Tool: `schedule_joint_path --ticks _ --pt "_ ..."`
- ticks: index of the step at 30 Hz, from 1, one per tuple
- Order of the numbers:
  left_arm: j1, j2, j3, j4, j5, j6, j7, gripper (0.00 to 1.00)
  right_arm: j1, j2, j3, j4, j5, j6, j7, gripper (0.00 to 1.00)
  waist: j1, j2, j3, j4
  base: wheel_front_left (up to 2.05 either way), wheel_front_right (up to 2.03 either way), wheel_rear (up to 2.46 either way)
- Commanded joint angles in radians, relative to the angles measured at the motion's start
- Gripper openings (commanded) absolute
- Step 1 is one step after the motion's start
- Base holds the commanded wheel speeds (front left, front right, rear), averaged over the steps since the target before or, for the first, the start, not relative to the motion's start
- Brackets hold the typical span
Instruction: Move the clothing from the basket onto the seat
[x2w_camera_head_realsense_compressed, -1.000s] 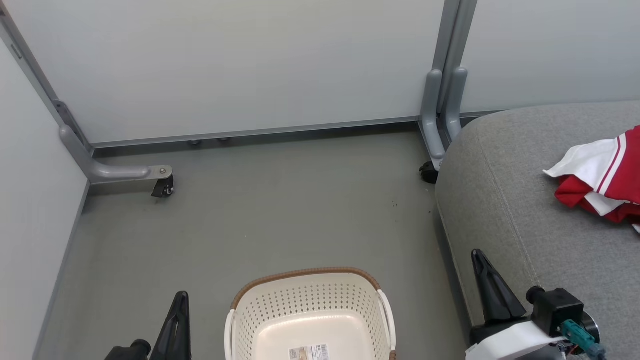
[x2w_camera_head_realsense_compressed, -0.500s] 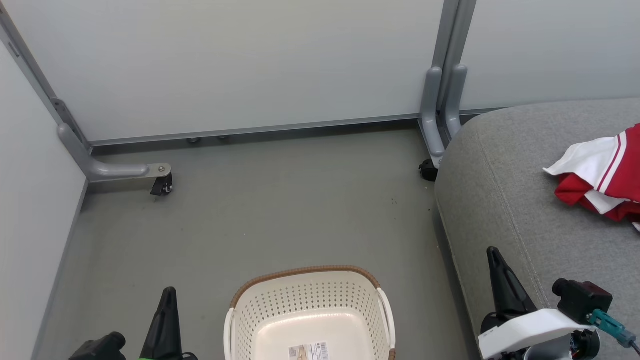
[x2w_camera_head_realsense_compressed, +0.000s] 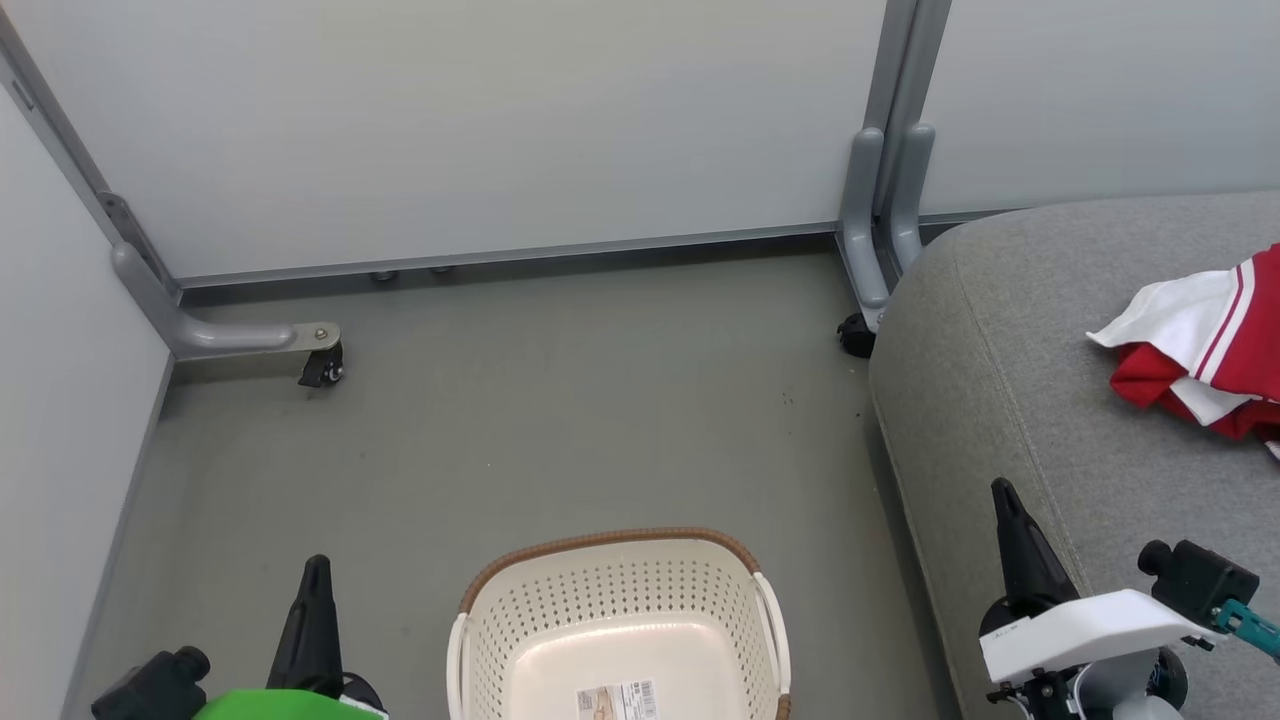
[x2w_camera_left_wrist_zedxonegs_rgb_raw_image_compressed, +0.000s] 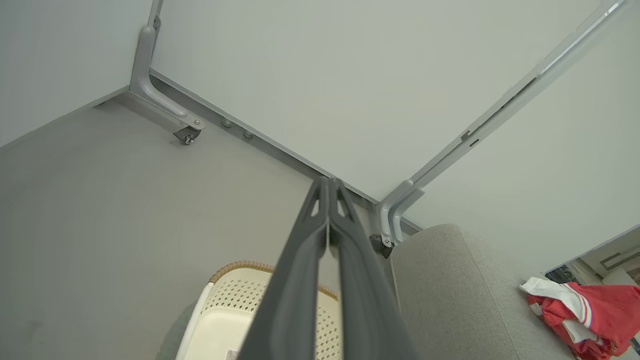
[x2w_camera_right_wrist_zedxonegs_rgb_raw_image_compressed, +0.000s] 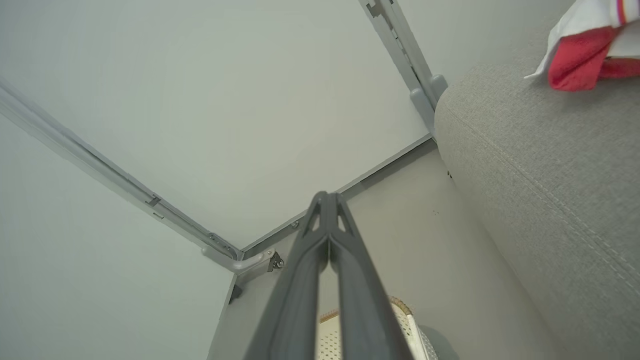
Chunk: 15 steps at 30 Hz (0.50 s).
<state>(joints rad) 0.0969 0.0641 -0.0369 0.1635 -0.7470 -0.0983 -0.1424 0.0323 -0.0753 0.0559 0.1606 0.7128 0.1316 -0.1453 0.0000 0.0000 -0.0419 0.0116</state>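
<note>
The clothing (x2w_camera_head_realsense_compressed: 1205, 350) is heaped on the seat (x2w_camera_head_realsense_compressed: 1000, 380), well apart from the basket (x2w_camera_head_realsense_compressed: 610, 545), in which no garment is seen; the left gripper (x2w_camera_head_realsense_compressed: 317, 580) and right gripper (x2w_camera_head_realsense_compressed: 1004, 500), both pinched closed and empty, have been drawn outward since a second ago; the task is judged finished.

Blk tapered fingers (x2w_camera_head_realsense_compressed: 1022, 555); R wrist (x2w_camera_head_realsense_compressed: 1090, 630) white, L wrist (x2w_camera_head_realsense_compressed: 290, 706) green.

The left pincer (x2w_camera_head_realsense_compressed: 318, 566) has slid left, the right pincer (x2w_camera_head_realsense_compressed: 1001, 490) right.
</note>
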Motion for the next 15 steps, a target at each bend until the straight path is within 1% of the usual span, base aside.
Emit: schedule_joint_path --ticks 1,3,15 --pt "-0.035 0.010 0.006 -0.010 -0.037 -0.008 0.006 0.00 -0.028 -0.006 -0.007 -0.007 0.040 0.000 0.008 0.00 0.0000 0.0000 0.001 0.000 0.00 0.00 0.00" --pt "-0.043 0.011 0.011 -0.006 -0.079 -0.009 0.016 0.00 -0.034 -0.007 -0.012 -0.003 0.085 -0.001 0.018 0.00 0.0000 0.0000 0.002 -0.001 0.00 0.00 0.00" --pt "-0.074 0.013 0.027 0.008 -0.232 -0.014 0.052 0.00 -0.055 -0.009 -0.031 0.012 0.242 -0.001 0.054 0.00 0.0000 0.0000 0.008 -0.002 0.00 0.00 0.00"
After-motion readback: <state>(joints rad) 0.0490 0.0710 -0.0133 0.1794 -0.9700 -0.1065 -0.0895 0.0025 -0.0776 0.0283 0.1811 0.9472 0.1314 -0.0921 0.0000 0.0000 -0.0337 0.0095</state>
